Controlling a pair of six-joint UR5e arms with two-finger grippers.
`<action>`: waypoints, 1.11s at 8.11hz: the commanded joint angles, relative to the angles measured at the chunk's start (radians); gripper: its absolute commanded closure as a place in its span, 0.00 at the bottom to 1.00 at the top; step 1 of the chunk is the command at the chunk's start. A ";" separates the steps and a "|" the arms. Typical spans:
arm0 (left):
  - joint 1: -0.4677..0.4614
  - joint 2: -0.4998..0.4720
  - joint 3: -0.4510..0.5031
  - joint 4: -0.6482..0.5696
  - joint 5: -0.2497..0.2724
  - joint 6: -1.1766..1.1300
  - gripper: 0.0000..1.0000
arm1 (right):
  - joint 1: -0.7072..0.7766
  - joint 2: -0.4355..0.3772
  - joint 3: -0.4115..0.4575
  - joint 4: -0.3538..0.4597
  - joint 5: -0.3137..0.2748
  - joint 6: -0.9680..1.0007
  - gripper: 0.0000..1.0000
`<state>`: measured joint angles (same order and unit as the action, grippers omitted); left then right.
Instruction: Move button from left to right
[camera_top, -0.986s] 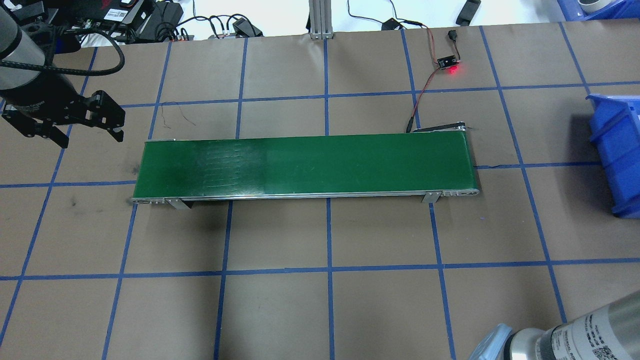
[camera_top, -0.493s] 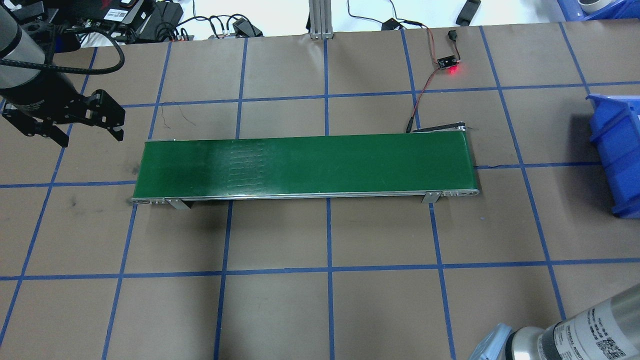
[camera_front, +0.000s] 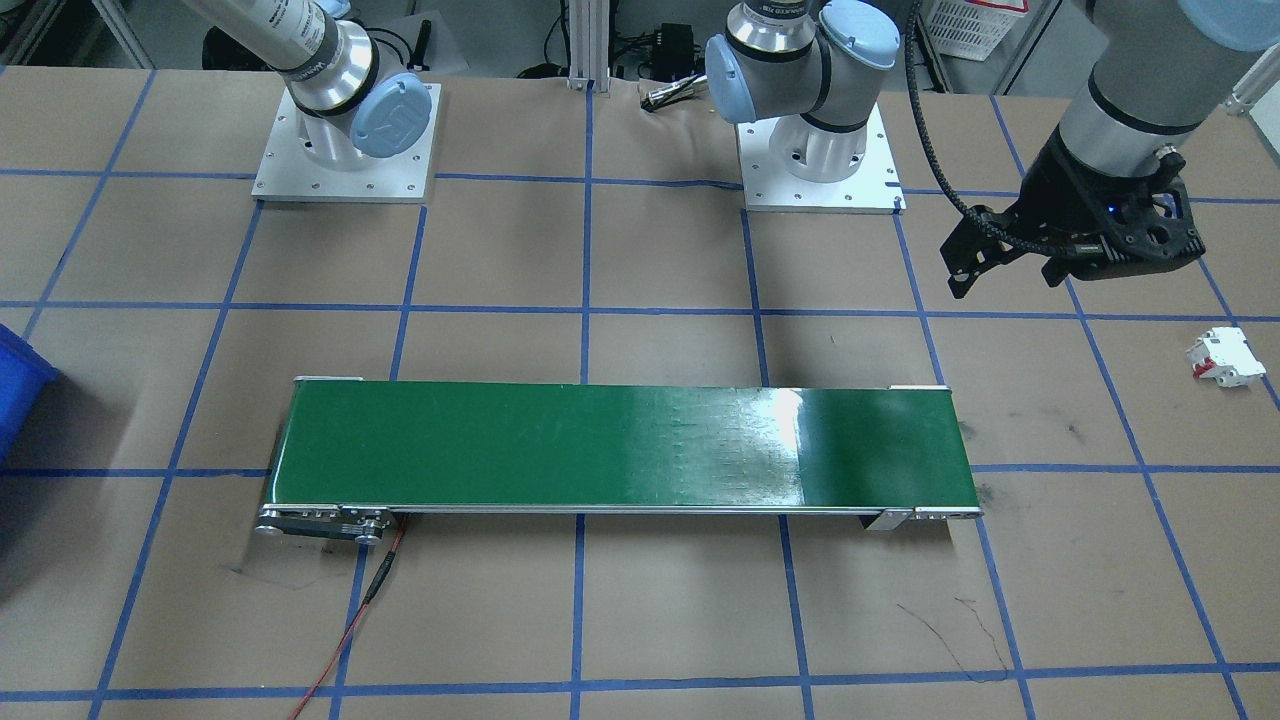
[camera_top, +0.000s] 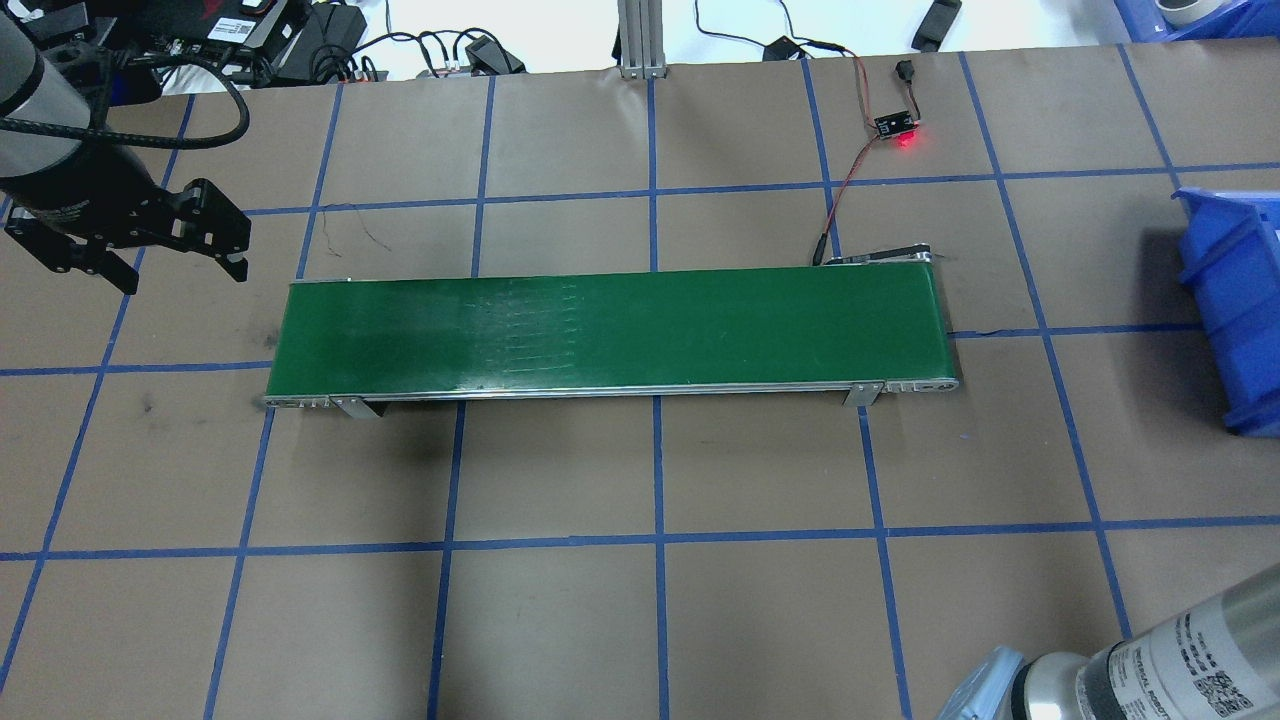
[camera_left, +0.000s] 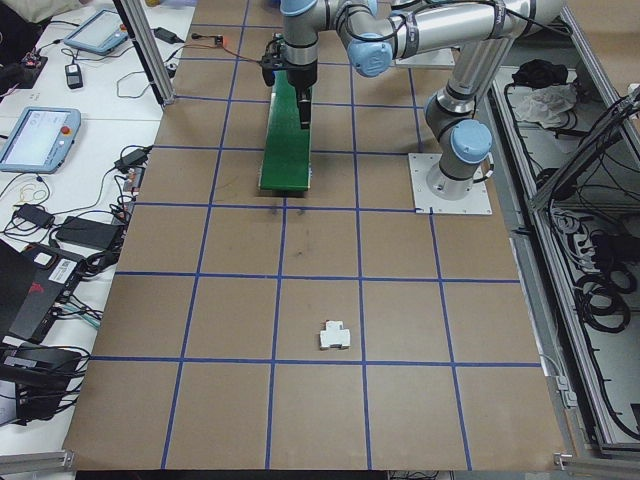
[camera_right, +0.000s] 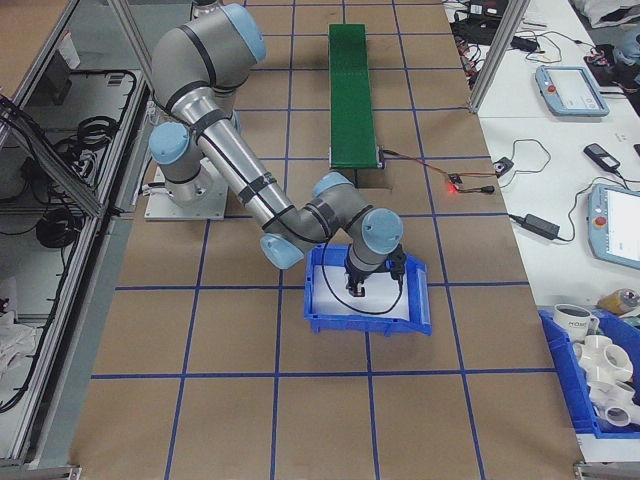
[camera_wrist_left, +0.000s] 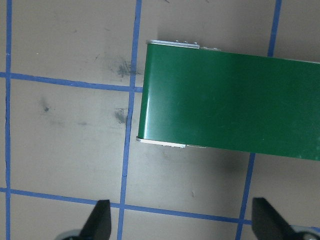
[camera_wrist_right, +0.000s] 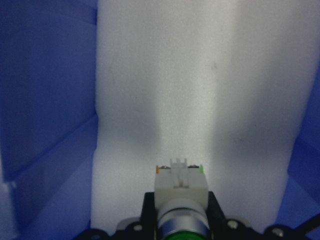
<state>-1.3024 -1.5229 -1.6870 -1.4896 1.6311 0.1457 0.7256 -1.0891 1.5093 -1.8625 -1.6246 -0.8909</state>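
Right tool (camera_right: 356, 290) over blue bin (camera_right: 420, 310), grips button (camera_wrist_right: 181, 210), cap cropped; left tool (camera_wrist_left: 180, 220) wide open, empty.

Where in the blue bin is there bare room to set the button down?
The white foam floor of the blue bin is bare all the way ahead of the button, which the right gripper holds over it. The bin's walls hem the floor in on the left and right. Nothing else lies inside, as far as the right wrist view shows.

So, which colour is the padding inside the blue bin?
White. The padding lining the blue bin shows best in the right wrist-mounted view.
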 joint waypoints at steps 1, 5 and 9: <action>0.000 -0.002 0.001 0.000 0.000 0.000 0.00 | 0.000 0.001 0.032 -0.082 -0.031 -0.010 0.68; 0.000 -0.005 0.001 0.000 0.000 0.000 0.00 | 0.000 0.001 0.058 -0.095 -0.015 -0.032 0.61; 0.000 -0.008 0.003 0.000 0.000 0.000 0.00 | 0.000 0.001 0.068 -0.139 0.052 -0.100 0.21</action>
<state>-1.3024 -1.5300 -1.6847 -1.4894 1.6306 0.1457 0.7256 -1.0877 1.5700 -1.9956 -1.5825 -0.9709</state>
